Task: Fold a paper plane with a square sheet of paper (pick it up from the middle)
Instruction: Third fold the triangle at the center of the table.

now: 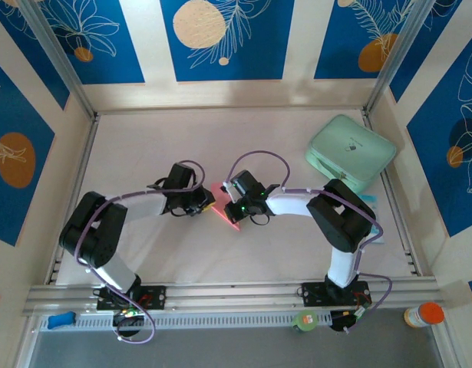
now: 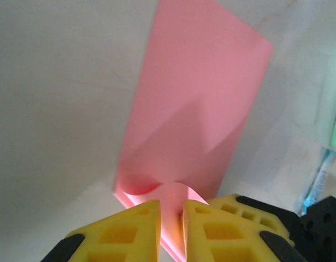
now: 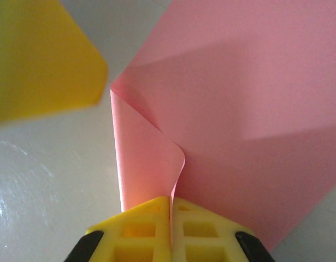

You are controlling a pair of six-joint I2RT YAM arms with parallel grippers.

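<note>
Sheet (image 1: pixel 226 217) position: centre of the table (image 1: pixel 143 146), between the two arms, with the pad (image 1: pixel 351 153) well apart at 2 o'clock. Most of the sheet lies flat. A diagonal fold line crosses it, and one edge is raised and curled over.

Right gripper (image 1: pixel 231 196) stands at 3 o'clock of the sheet. In its wrist view the right gripper (image 3: pixel 170 210) has its jaws fully closed on the sheet (image 3: pixel 255 109), and the curled flap rises out of the seam between them towards 12 o'clock.

Left gripper (image 1: pixel 207 201) stands at 9 o'clock of the sheet. In its wrist view the left gripper (image 2: pixel 171 218) has its jaws a narrow gap apart. The curled edge of the sheet (image 2: pixel 195 109) shows beyond that gap and does not appear clamped.

Step in hand, as judged: an early fold, with the raised flap being turned over onto the flat part. The plane shape is not yet formed.

Next move calls for:
- carrying the pinched flap across until its edge meets the intended crease line;
- holding the flat part down so that it does not slide;
- pressing along the bend to set the crease.

Caution: thin paper may buckle or slip from the grip if pulled too fast.
</note>
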